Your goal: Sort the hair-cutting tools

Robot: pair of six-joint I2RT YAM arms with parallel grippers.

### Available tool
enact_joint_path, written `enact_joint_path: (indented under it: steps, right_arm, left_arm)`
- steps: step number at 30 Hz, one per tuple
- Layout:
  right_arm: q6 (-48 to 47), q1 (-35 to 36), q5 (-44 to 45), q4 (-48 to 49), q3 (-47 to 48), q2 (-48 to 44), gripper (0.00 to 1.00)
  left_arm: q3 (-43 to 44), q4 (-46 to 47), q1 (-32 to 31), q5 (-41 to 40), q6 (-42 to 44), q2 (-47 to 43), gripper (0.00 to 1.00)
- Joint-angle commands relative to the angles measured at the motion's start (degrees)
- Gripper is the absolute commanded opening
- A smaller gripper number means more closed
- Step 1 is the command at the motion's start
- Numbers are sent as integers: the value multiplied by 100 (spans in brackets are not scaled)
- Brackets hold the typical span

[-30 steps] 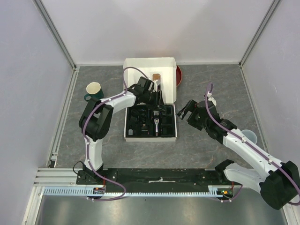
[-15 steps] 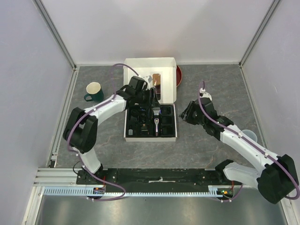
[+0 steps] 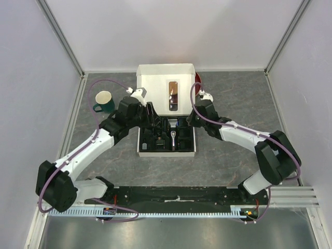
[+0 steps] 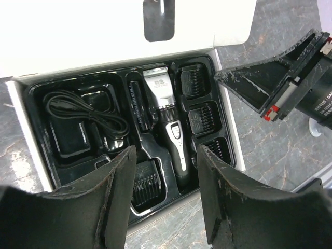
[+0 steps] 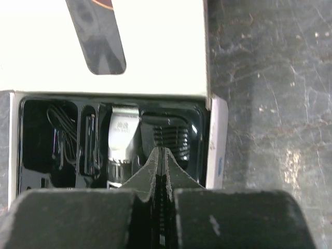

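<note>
Both my arms have shifted in the last second: the left one has drawn back from over the box to its left side, and the right one has swung in from open ground to the box's right edge.

My left pincer (image 3: pixel 150 115) hangs with its fingers apart and nothing between them. My right pincer (image 3: pixel 191 120) has its fingers pressed together on nothing.

The surface (image 3: pixel 233 93) is grey and stone-patterned, shut in by pale walls (image 3: pixel 31 78) with metal posts at the corners. A white box (image 3: pixel 166 153) sits at its middle, the lid (image 3: pixel 155 88) thrown back with a window cut in it. A green mug (image 3: pixel 104 101) stands well apart to the left, and a red bowl (image 3: pixel 198 83) peeps out behind the lid.

From above, the black tray is mostly dark; only the clipper (image 3: pixel 173 136) shows clearly. My left wrist camera fills in the rest: the clipper (image 4: pixel 168 122) lies lengthwise in the middle slot, the coiled cable (image 4: pixel 83 111) in the big left compartment, a thin brush (image 4: pixel 138 102) just beside the clipper, and comb guards (image 4: pixel 203 118) stacked down the right column, with another near the front. It also catches my right pincer (image 4: pixel 270 83) as a dark wedge beside the box's right wall.

My right wrist camera shows the joined tips of that pincer (image 5: pixel 161 155) above the top right guard (image 5: pixel 168 135).
</note>
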Motion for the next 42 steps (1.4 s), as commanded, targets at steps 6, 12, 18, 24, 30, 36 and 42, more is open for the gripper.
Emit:
enact_joint_path:
  steps: [6, 12, 18, 24, 30, 36, 42]
  right_arm:
    - [-144, 238, 628, 596, 708, 689, 0]
    - [-109, 308, 698, 385, 744, 795, 0]
    - [-65, 344, 821, 182, 673, 891, 0]
    - [-39, 344, 892, 68, 700, 1146, 0]
    - [-38, 352, 1128, -90, 709, 1006, 0]
    - [-100, 344, 1357, -326, 893, 470, 1]
    - [-329, 317, 1814, -1231, 1464, -127, 19]
  left_arm:
    - [-140, -365, 103, -508, -85, -559, 57]
    - [-263, -435, 182, -534, -67, -822, 58]
    - [-307, -435, 261, -666, -93, -884, 59]
    - [-342, -435, 288, -675, -120, -910, 59]
    - [-360, -470, 323, -780, -137, -963, 59]
    - [-237, -602, 376, -991, -181, -954, 60]
    - [80, -909, 393, -1263, -173, -779, 61]
